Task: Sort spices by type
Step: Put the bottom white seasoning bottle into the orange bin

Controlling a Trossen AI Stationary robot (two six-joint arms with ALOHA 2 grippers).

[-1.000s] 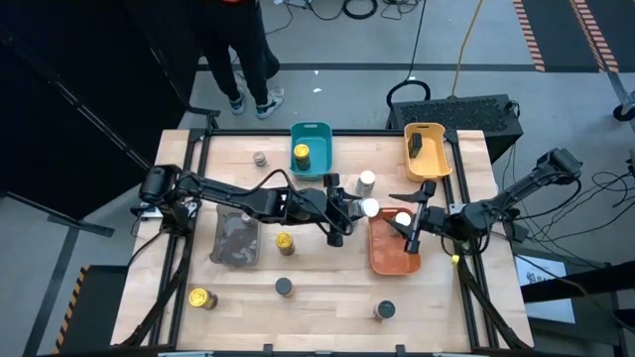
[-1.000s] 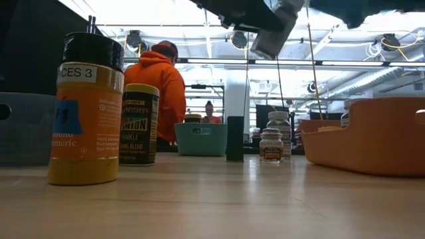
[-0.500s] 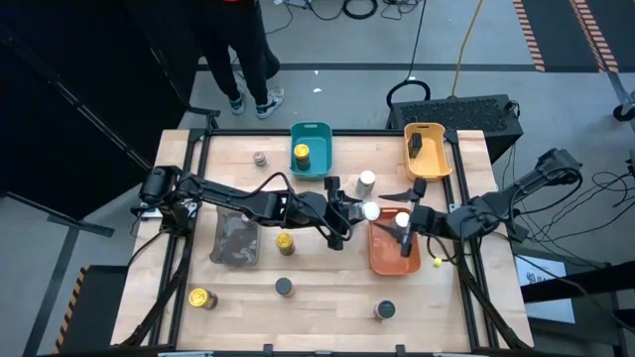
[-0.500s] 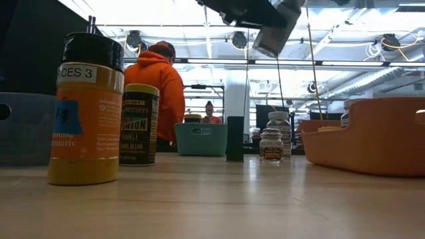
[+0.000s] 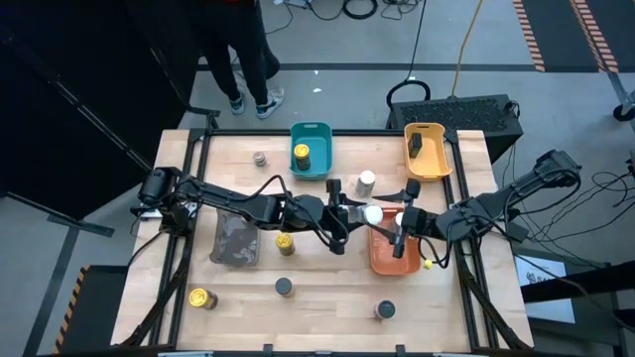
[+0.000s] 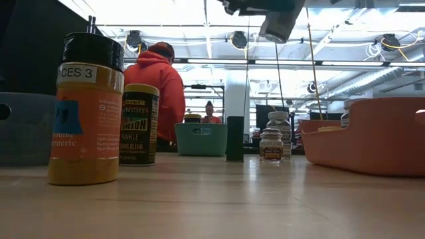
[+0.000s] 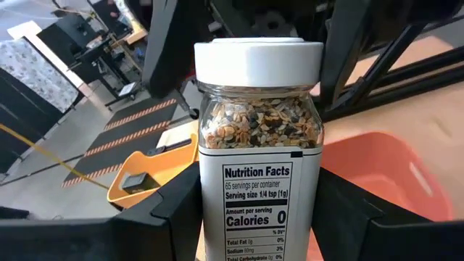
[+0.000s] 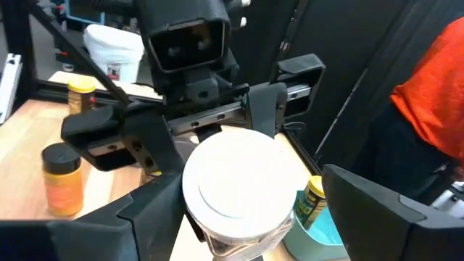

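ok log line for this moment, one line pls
left gripper: shut on white-lid jar | right gripper: open around same jar | spot: over orange tray edge | state: handover

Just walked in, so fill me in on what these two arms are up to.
They are sorting spice jars into trays. The left pincer holds a white-lidded jar in the air beside the orange tray. The right pincer is open around that same jar, as if for a handover. Other jars stand loose on the table.
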